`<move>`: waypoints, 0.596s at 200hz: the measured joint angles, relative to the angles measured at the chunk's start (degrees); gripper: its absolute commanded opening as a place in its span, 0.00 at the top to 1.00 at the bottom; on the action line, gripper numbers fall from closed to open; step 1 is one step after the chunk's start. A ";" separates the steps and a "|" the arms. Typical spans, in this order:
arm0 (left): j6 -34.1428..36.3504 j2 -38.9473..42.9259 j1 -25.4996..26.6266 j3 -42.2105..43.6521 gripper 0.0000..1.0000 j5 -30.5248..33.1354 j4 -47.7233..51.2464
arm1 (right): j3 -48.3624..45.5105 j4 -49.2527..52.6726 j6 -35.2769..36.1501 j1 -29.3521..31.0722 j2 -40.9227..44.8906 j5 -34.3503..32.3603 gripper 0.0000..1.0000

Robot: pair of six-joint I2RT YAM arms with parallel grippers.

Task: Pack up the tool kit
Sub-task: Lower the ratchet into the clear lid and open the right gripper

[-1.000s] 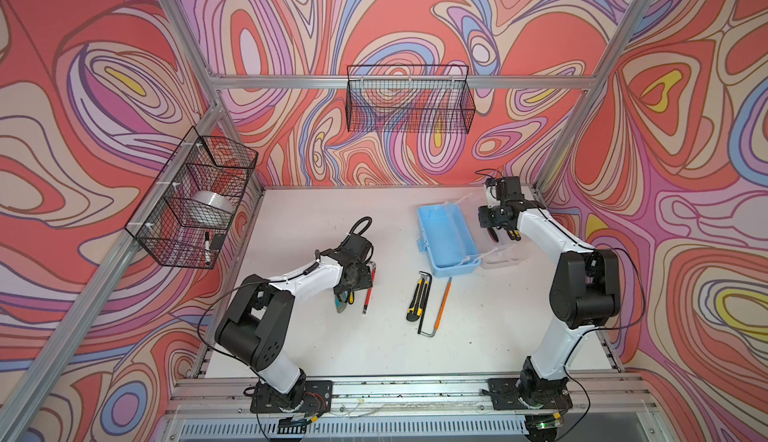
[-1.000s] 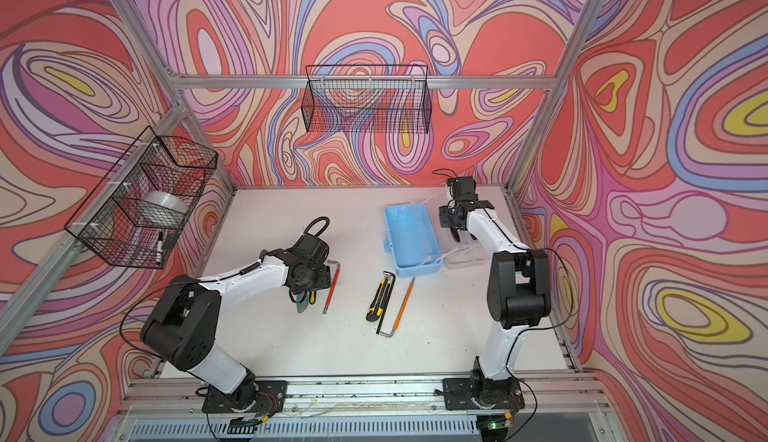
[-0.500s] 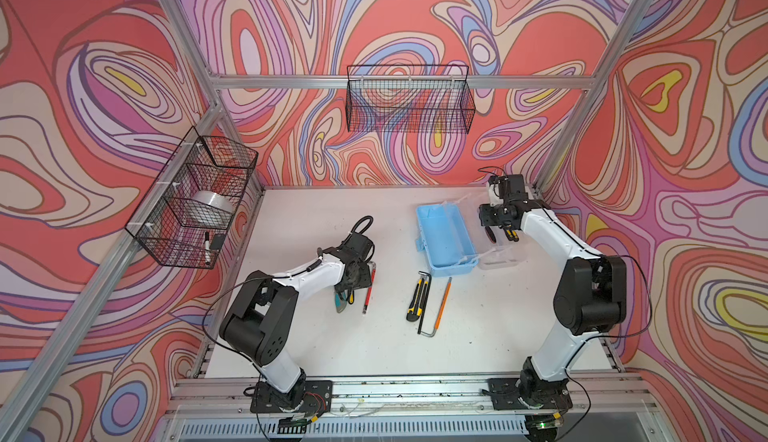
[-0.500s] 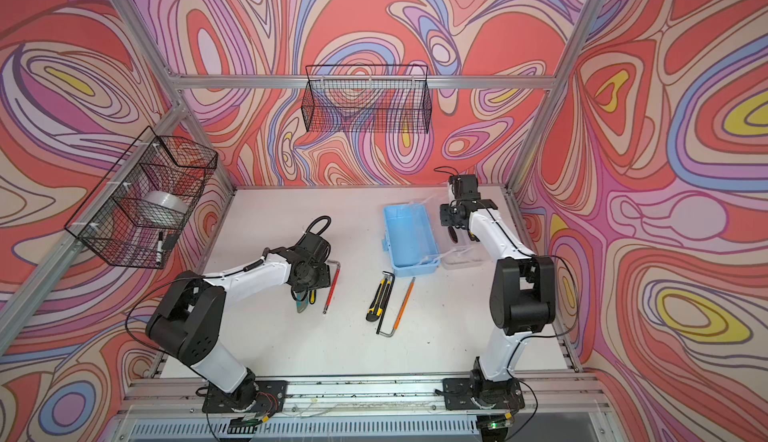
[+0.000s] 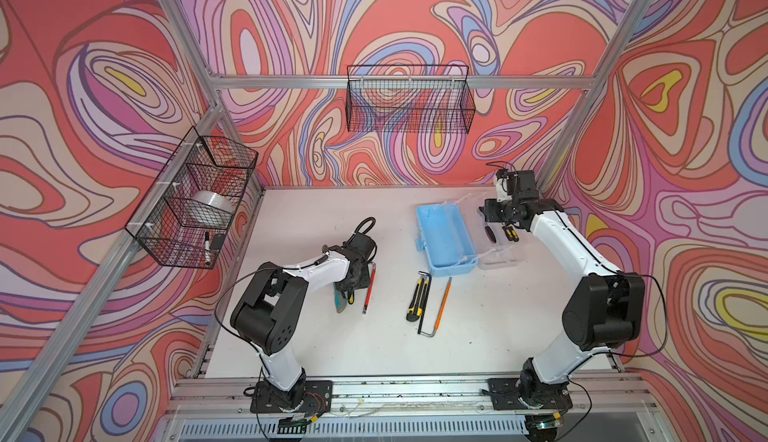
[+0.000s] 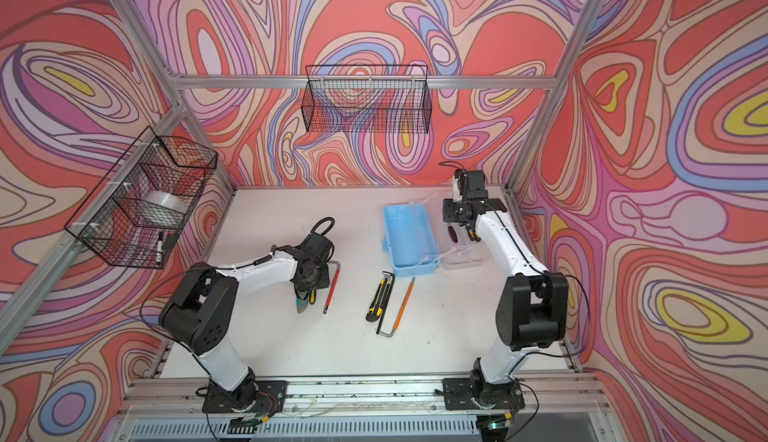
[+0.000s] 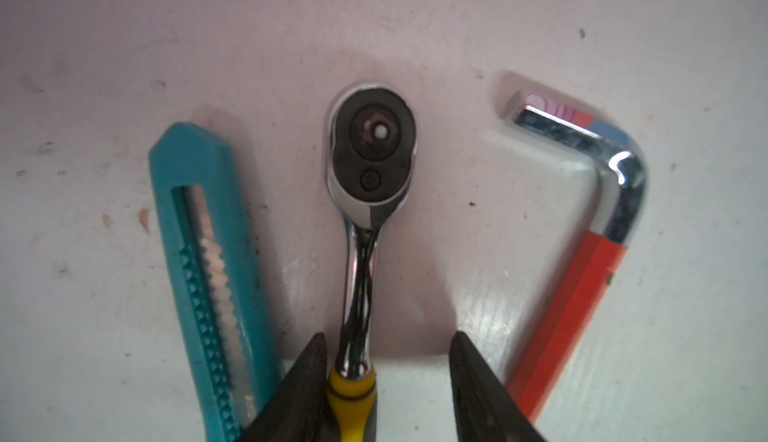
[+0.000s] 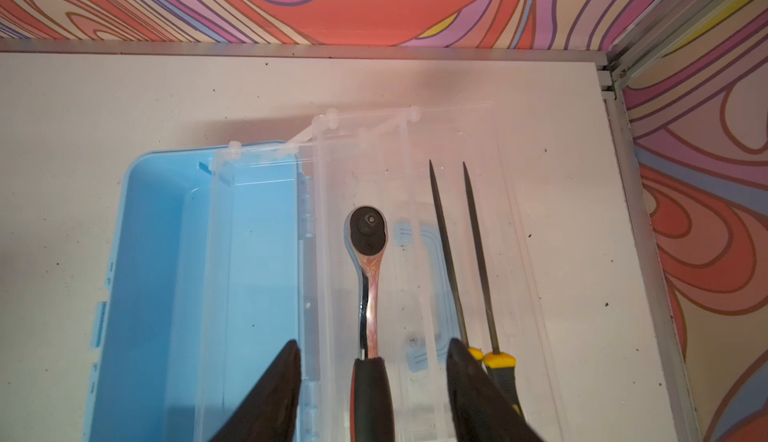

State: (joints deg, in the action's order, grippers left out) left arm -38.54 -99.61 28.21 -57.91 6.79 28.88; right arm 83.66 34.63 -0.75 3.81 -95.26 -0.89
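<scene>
The tool kit's light-blue case [image 5: 444, 236] [image 8: 166, 274] lies open at the back right, its clear lid [image 8: 415, 161] flat on the table beside it. A black-and-red-handled ratchet [image 8: 368, 232] and two slim files [image 8: 444, 244] lie on the lid. My right gripper [image 8: 372, 346] [image 5: 498, 222] is open, one finger on each side of that ratchet's handle, touching nothing. My left gripper [image 7: 386, 340] [image 5: 351, 290] is open around a yellow-handled ratchet [image 7: 372, 149]. One finger touches the handle and the other stands apart. A teal cutter [image 7: 203, 253] and a red hex key [image 7: 582, 286] flank it.
A yellow-black cutter [image 5: 415, 298], a black hex key [image 5: 428, 307] and a thin orange tool [image 5: 444, 301] lie mid-table in front of the case. A black wire basket [image 5: 409, 99] hangs on the back wall. Another basket [image 5: 195, 199] on the left wall holds a tape roll.
The left jaws have narrowed around the yellow-handled ratchet. The right jaws have opened wider over the ratchet on the lid. The left arm has stayed nearly in place; the right has risen.
</scene>
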 measured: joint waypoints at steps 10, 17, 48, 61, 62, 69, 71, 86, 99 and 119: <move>0.22 -0.33 0.00 -0.28 0.68 0.15 0.09 | -0.07 0.11 -0.22 0.00 0.70 0.13 0.42; 0.42 -0.48 0.00 -0.52 0.73 0.20 0.04 | -0.15 0.11 -0.33 0.00 1.14 0.20 0.42; 1.51 -0.72 0.13 -0.72 0.87 0.35 0.00 | -1.03 0.13 -0.76 0.00 2.71 0.31 0.42; 1.66 -0.72 0.26 -0.90 0.90 0.39 -0.20 | -1.40 0.17 -1.01 0.00 3.04 0.33 0.42; 1.75 -0.72 0.28 -0.96 0.90 0.39 -0.22 | -1.42 0.17 -1.07 0.00 3.06 0.35 0.42; 1.97 -0.74 0.42 -1.09 0.92 0.42 -0.33 | -1.57 0.20 -1.25 0.00 3.21 0.35 0.42; 2.01 -0.74 0.48 -1.11 0.93 0.55 -0.37 | -1.62 0.20 -1.31 0.00 3.23 0.37 0.42; 2.62 -0.79 0.76 -1.51 0.99 0.72 -0.96 | -1.95 0.20 -1.79 0.00 3.34 0.52 0.42; 2.84 -0.79 1.05 -1.51 1.00 0.83 -0.96 | -2.45 0.28 -2.51 0.00 3.52 0.68 0.43; 2.99 -0.79 1.16 -1.51 1.00 0.79 -1.11 | -4.24 0.09 -4.15 0.02 4.57 1.20 0.44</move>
State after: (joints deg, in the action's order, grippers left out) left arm -35.55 -100.40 29.36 -59.42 7.57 27.77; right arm 79.42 34.72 -4.91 3.84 -90.70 0.32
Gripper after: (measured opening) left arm 0.066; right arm 0.570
